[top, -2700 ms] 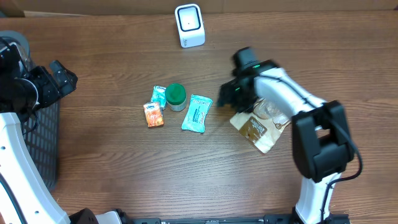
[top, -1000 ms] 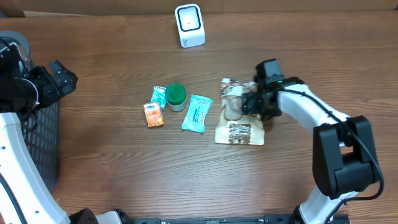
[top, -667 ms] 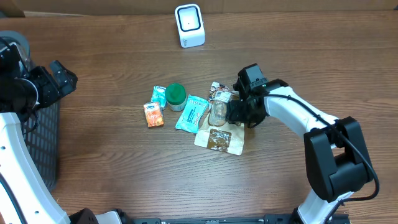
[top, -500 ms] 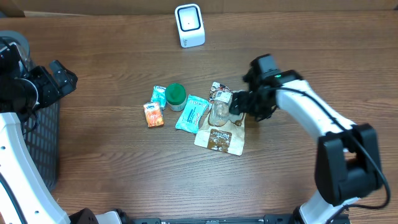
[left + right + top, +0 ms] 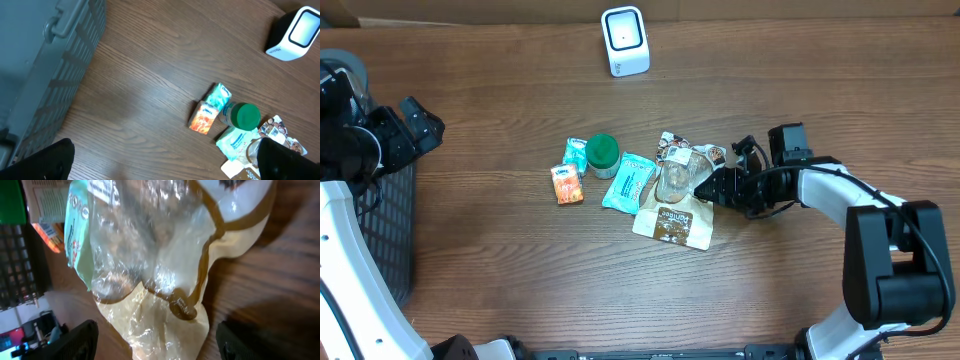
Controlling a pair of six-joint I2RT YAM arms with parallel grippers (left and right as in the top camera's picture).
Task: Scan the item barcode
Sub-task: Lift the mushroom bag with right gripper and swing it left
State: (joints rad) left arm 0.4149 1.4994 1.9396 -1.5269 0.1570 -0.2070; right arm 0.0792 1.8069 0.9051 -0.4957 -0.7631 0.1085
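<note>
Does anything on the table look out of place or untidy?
Yes. The crumpled clear-and-tan plastic pouch lies askew, pressed against the light teal flat packet and apparently overlapping its edge.

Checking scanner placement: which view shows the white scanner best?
Overhead: the white scanner is whole and unobstructed. Left wrist catches it in the top right corner, cut by the frame edge. Right wrist shows none of it, only the clear bag up close.
</note>
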